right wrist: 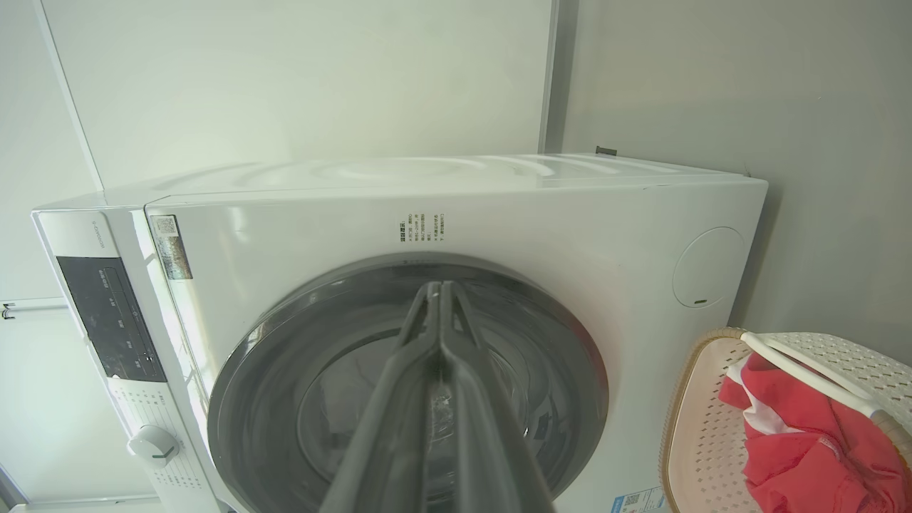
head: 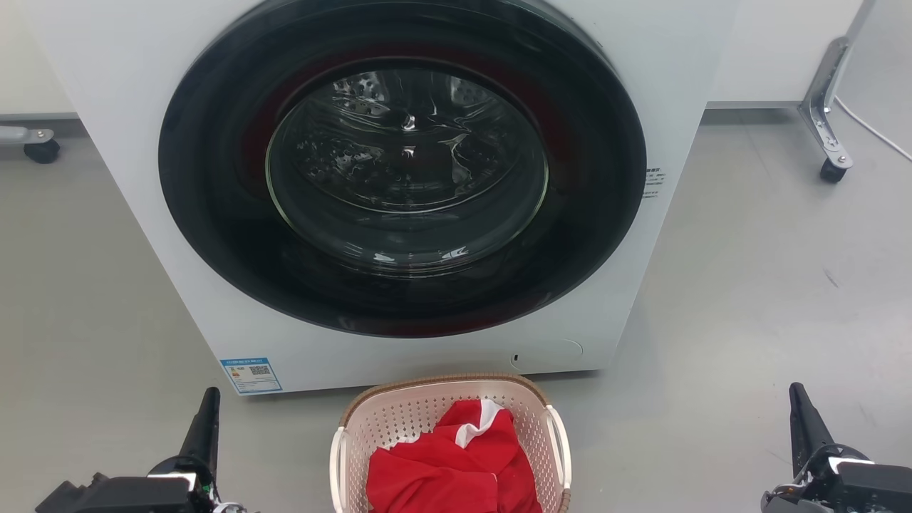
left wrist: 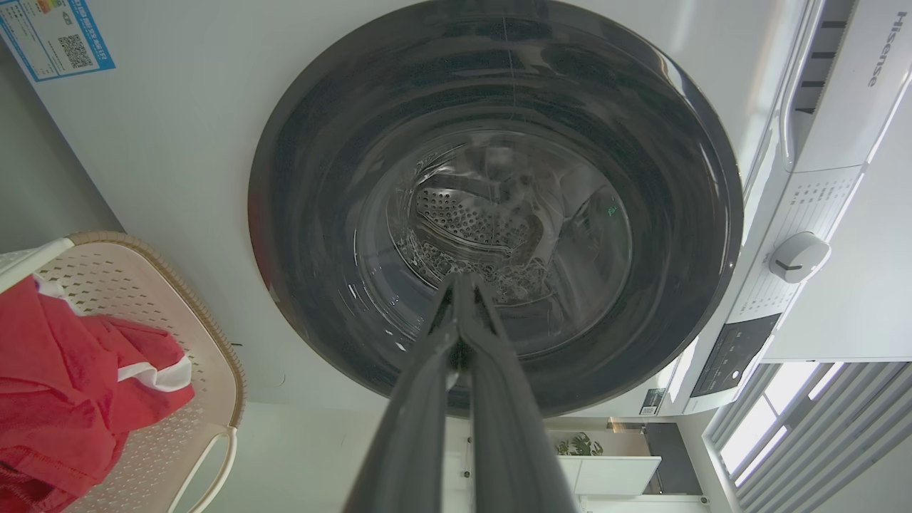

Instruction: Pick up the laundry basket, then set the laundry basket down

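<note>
The laundry basket (head: 399,413), cream-pink and perforated with a brown woven-look rim and white side handles, stands on the floor just in front of the washing machine, at the bottom centre of the head view. Red cloth with a white trim lies inside it. My left gripper (head: 209,399) is shut and empty, well to the basket's left. My right gripper (head: 796,395) is likewise shut and empty, far off to the basket's right. The basket (left wrist: 206,335) shows at the left edge of the left wrist view, past that shut gripper (left wrist: 459,281). In the right wrist view the basket (right wrist: 684,399) sits at the lower right, beside the shut gripper (right wrist: 438,288).
The white washing machine (head: 142,178) with its round dark glass door (head: 402,167) shut rises right behind the basket. A wheeled metal stand leg (head: 826,107) is at the right rear and a caster (head: 41,148) at the left rear. Grey floor (head: 748,285) lies on both sides.
</note>
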`<state>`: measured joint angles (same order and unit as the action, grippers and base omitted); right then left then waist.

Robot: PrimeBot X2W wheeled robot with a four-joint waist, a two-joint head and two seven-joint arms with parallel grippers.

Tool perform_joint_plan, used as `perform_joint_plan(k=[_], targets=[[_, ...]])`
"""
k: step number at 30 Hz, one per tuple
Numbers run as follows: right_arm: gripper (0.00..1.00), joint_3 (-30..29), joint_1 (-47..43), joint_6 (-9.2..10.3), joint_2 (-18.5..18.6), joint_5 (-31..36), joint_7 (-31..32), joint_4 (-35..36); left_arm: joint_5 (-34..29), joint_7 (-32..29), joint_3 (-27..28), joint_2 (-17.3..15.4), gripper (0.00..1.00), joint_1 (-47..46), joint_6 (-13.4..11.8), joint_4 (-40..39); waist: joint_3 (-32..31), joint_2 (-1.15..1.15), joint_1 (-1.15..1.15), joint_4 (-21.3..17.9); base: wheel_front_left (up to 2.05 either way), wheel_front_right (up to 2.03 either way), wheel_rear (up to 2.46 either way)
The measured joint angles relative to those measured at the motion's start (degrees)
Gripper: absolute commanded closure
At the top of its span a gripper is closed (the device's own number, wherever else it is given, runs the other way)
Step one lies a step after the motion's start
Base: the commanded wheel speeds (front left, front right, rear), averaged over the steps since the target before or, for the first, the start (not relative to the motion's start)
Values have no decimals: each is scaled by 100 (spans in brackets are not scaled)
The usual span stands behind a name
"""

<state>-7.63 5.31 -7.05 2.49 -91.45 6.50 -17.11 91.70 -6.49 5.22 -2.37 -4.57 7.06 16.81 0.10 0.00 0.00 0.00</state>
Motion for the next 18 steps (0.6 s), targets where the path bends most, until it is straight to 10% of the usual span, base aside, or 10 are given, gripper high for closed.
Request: perform_joint_plan(k=[18], targets=[[100,0,0,0,0,-5,0,0,0,0,-1,0,100,0,0,1,0,0,0,0,0,0,0]])
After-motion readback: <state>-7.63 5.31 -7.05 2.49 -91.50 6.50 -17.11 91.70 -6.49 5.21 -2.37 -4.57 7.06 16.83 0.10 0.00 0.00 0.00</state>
